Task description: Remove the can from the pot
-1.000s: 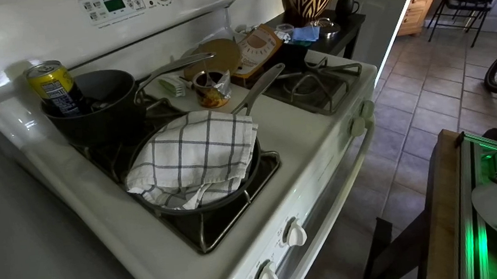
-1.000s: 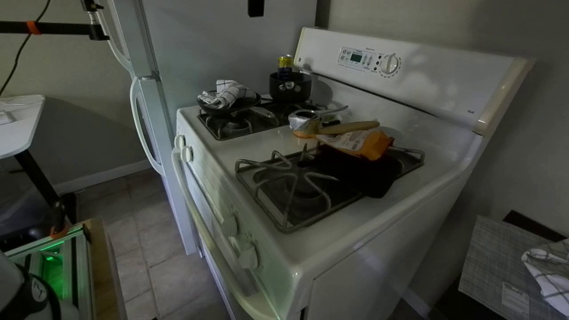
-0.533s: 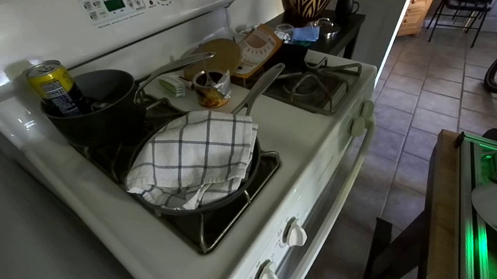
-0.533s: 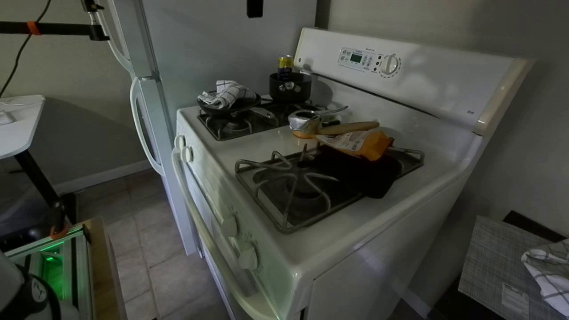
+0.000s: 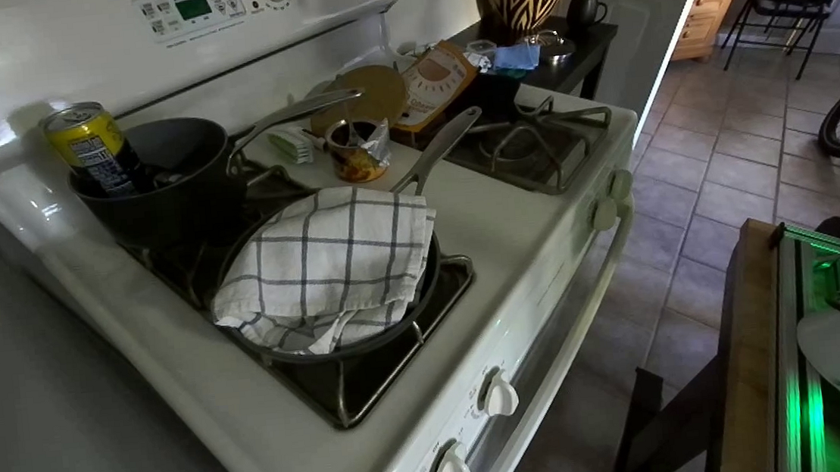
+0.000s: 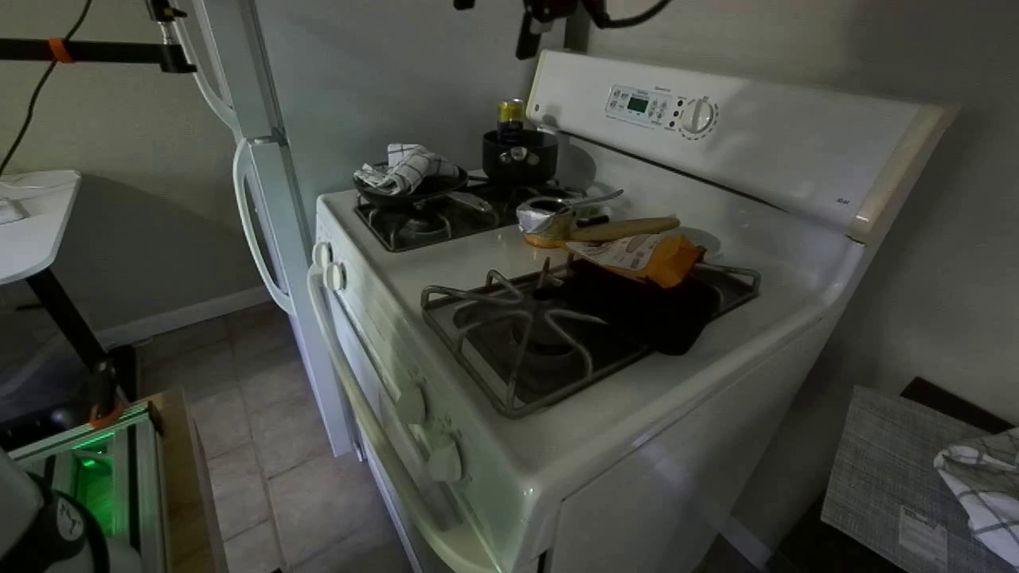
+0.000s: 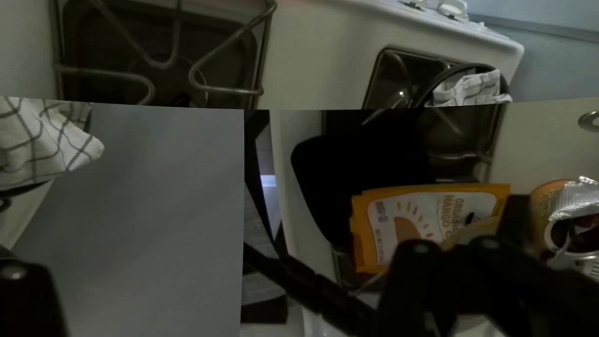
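Note:
The yellow can (image 5: 89, 147) with a dark blue band stands in the dark pot (image 5: 170, 204) at the back burner, its upper part above the rim. The can (image 6: 510, 115) and pot (image 6: 519, 155) also show in an exterior view by the fridge. My gripper (image 6: 495, 29) is partly in view at the top edge there, above the stove, its two dark fingertips apart with nothing between them. It is well above the can. The wrist view is broken into mismatched pieces, with dark blurred gripper parts along the bottom. Can and pot do not show in the wrist view.
A pan with a checkered cloth (image 5: 331, 263) sits in front of the pot, its handle (image 5: 447, 150) pointing across the stove. The pot's handle (image 5: 295, 114) reaches toward a foil-topped cup (image 5: 358, 150). An orange pouch (image 6: 669, 261) lies farther along. The fridge (image 6: 398, 79) stands beside the stove.
In an exterior view, only one dark fingertip showed at the top edge before. Now more of my gripper shows there, farther right. The can and pot have not moved.

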